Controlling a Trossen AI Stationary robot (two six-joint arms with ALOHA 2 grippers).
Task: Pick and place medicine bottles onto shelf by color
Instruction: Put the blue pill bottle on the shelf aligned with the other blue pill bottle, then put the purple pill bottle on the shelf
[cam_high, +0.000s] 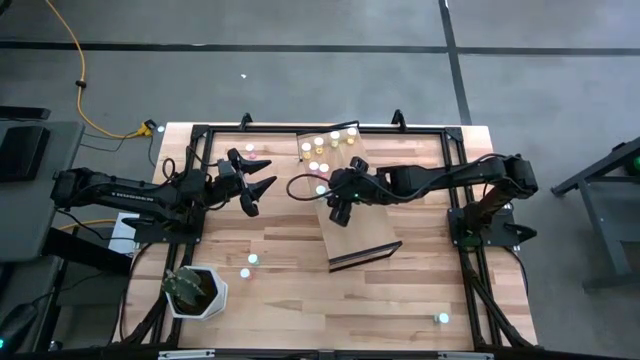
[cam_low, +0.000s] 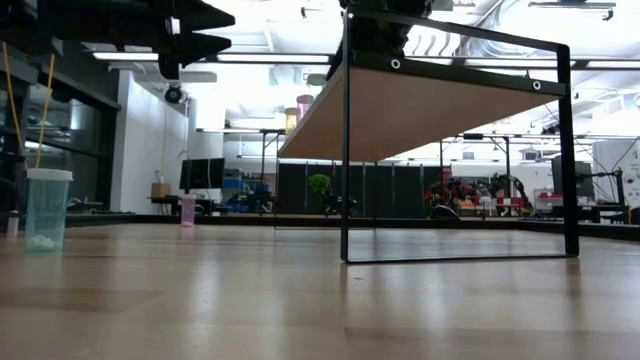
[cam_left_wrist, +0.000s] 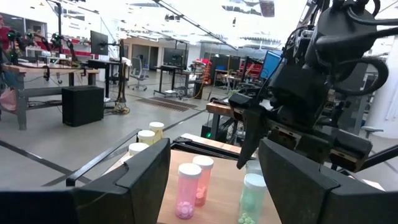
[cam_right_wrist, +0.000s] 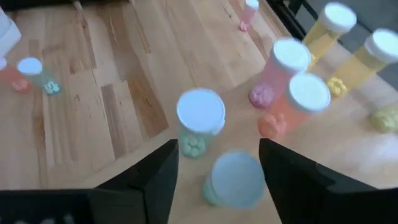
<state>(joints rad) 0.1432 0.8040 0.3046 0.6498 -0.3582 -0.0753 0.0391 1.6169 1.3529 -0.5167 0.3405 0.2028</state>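
Note:
The shelf (cam_high: 365, 235) is a tilted light-wood board on a dark frame, in the middle of the table. Yellow (cam_right_wrist: 329, 28), pink (cam_right_wrist: 287, 68) and teal (cam_right_wrist: 200, 121) medicine bottles with white caps stand at its far end. My right gripper (cam_right_wrist: 217, 177) hangs over them, slanting down, open. A teal bottle (cam_right_wrist: 235, 180) stands on the board between its fingers, and a gap shows beside the cap. My left gripper (cam_high: 262, 185) waits open above the table, left of the shelf, facing the bottles.
Loose bottles lie on the table: two near the front left (cam_high: 248, 265), one at the front right (cam_high: 441, 318), one at the far left (cam_high: 249, 150). A white pot with a plant (cam_high: 195, 290) stands at the front left corner. The shelf's dark frame (cam_low: 345, 200) rises from the tabletop.

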